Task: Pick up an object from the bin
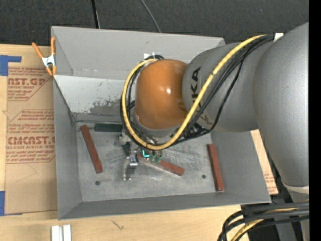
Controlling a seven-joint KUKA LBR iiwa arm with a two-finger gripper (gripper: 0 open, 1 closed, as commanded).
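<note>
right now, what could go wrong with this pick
The jaws sit low by one end of the slanted brown stick in the middle; an end grip could let it swivel or slip out. The orange wrist cover hides much of the contact from the camera, so a miss may be hard to spot.

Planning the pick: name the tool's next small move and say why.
Probably nudge the tool toward the slanted brown stick at mid-floor. The tool sits low just beside that stick's left end, not over it, while the left stick and right stick lie farther off by the walls.
</note>
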